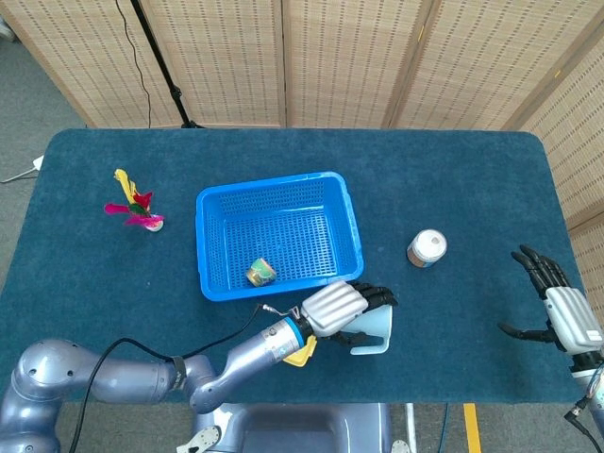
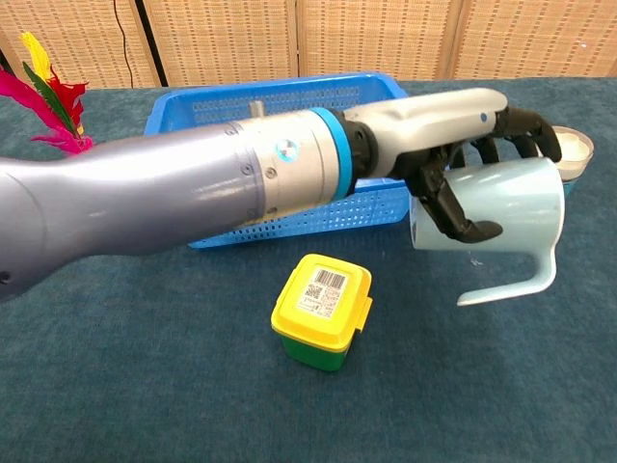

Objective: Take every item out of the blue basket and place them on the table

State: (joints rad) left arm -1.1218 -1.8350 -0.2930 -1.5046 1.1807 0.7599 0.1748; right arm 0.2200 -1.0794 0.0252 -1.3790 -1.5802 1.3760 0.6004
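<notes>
Left hand (image 2: 453,145) grips pale-blue pitcher (image 2: 501,217) above tabletop (image 1: 453,189), beside blue basket (image 1: 209,203); right hand (image 1: 557,307) open, fingers spread, holding nothing.

The left hand (image 1: 335,307) grips a pale cup (image 1: 376,329); just behind it sits the basket (image 1: 212,203), holding one small item (image 1: 260,273).

A: Lighting? Even, bright, diffuse overhead; only soft shadows are cast on the tabletop (image 1: 453,179).
B: Sharpness? Both views sharp; slight glare is seen on the forearm (image 2: 145,198).
</notes>
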